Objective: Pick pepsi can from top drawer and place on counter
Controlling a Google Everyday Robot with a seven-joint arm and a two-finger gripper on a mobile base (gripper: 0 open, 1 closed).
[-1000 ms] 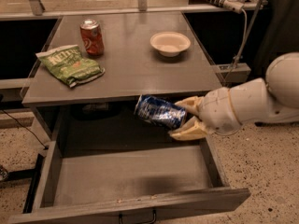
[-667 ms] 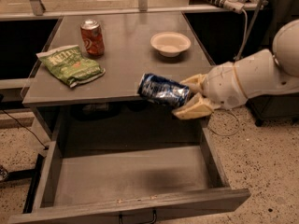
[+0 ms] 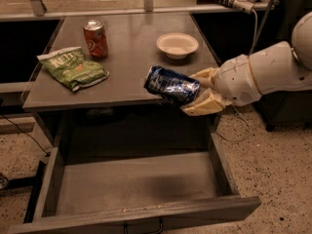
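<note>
The pepsi can (image 3: pixel 171 85), dark blue with silver markings and dented, lies sideways in my gripper (image 3: pixel 197 90). The cream fingers are shut on its right end. The can hangs in the air over the front edge of the counter (image 3: pixel 126 52), above the drawer. The top drawer (image 3: pixel 136 184) is pulled open below, its grey bottom bare, with a dark handle (image 3: pixel 144 226) on its front. My white arm (image 3: pixel 263 77) reaches in from the right.
On the counter stand an orange-red soda can (image 3: pixel 95 38) at the back left, a green chip bag (image 3: pixel 73 67) at the left, and a white bowl (image 3: pixel 177 45) at the back right. A white cable (image 3: pixel 253 28) hangs at the right.
My gripper has lifted the pepsi can up and slightly right, from just below the counter's front edge to level with the counter top.
</note>
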